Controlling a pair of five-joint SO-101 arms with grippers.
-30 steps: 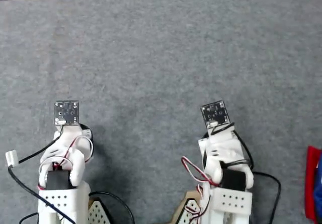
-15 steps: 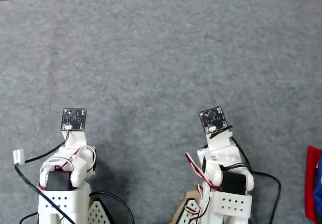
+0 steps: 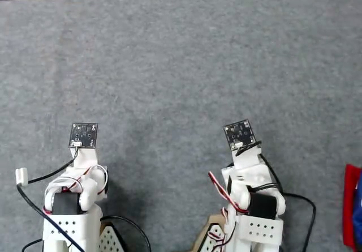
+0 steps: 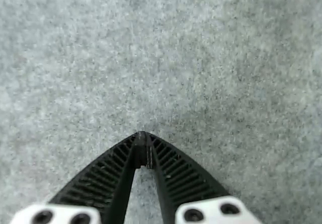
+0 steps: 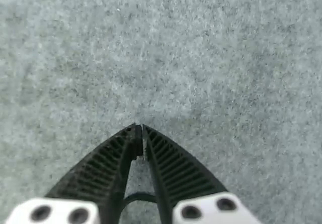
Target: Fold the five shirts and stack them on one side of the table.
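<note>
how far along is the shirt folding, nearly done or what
Done, possibly: red and blue fabric lies at the edge of the grey felt table, cut off by the high view, so the number of shirts and their folds cannot be judged. In hand: nothing; the left gripper and right gripper are both shut and empty above it. Left: unclear, since the pile cannot be counted.

My left gripper (image 4: pixel 142 137) has its black ribbed jaws pressed together, meeting at the tips. My right gripper (image 5: pixel 139 129) looks the same, tips touching and a thin slit farther back. From above, one arm (image 3: pixel 72 187) and the second arm (image 3: pixel 253 191) sit side by side, each folded back over its own base.
</note>
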